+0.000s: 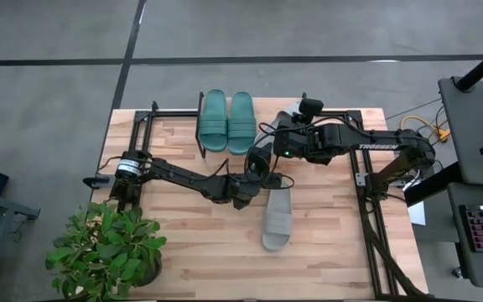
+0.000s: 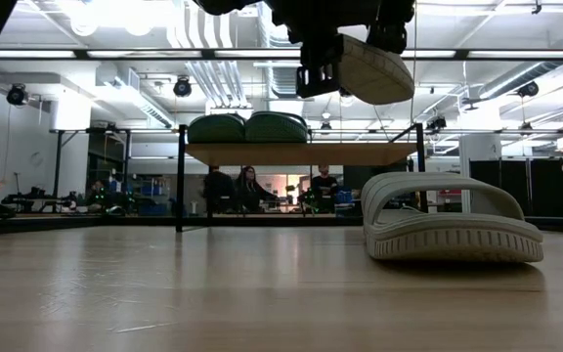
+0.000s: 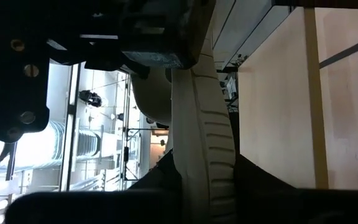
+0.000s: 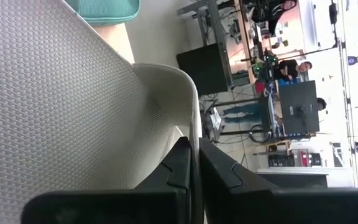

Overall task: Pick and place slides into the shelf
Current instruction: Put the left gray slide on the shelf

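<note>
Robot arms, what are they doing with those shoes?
They are putting slides on a shelf. Two green slides already sit on it. The right gripper is holding one grey slide up in the air: it is shut on it, and the left gripper is opening to let go. Another grey slide waits on the table.

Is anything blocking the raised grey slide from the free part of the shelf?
Nothing visible does. The grey slide hangs above the shelf, whose free part beside the two teal slides looks bare. The other grey slide lies away on the table.
</note>
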`<state>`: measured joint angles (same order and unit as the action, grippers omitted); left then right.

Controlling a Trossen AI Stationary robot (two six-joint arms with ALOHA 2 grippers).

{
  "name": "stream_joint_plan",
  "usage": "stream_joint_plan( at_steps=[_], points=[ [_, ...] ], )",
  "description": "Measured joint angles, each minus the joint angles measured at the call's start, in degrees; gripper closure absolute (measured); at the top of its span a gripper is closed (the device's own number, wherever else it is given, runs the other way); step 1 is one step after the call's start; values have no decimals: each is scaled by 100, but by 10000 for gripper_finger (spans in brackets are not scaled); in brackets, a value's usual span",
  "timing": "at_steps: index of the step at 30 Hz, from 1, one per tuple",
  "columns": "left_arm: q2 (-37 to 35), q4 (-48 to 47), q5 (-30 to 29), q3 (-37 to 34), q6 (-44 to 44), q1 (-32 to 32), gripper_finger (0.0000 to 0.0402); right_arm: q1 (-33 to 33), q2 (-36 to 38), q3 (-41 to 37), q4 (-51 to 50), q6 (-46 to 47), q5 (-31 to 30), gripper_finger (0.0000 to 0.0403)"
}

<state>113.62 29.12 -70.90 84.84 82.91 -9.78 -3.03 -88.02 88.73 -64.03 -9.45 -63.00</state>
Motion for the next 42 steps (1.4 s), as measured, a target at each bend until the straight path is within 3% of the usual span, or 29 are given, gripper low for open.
stream_joint_plan(
  at_steps=[8,11,14,19,27,33,37,42],
  points=[
    [-4,-2,145,20,-93,-12,178,-28,82,-2,-43,-46,-419,394],
    [-4,0,149,19,-364,-7,126,-12,95,-2,-26,-45,-382,394],
    [-7,-11,-38,-14,-567,-7,102,-13,149,-2,-23,-96,-433,394],
    [-87,-20,-128,-306,-760,-40,95,-13,312,-2,-42,-168,-525,394],
    [-1076,-38,1667,-1118,-2640,-204,94,-8,939,-2,-39,-161,-467,394],
    [-2128,-872,2867,-1962,-4198,-347,94,36,1394,-98,2,-211,-261,394],
    [-2882,-1464,4143,-2559,-5204,-340,94,163,1507,-116,32,-497,-201,394],
    [-3750,-1465,5446,-3238,-6001,-347,94,338,1491,-139,290,-1118,47,394]
  ],
)
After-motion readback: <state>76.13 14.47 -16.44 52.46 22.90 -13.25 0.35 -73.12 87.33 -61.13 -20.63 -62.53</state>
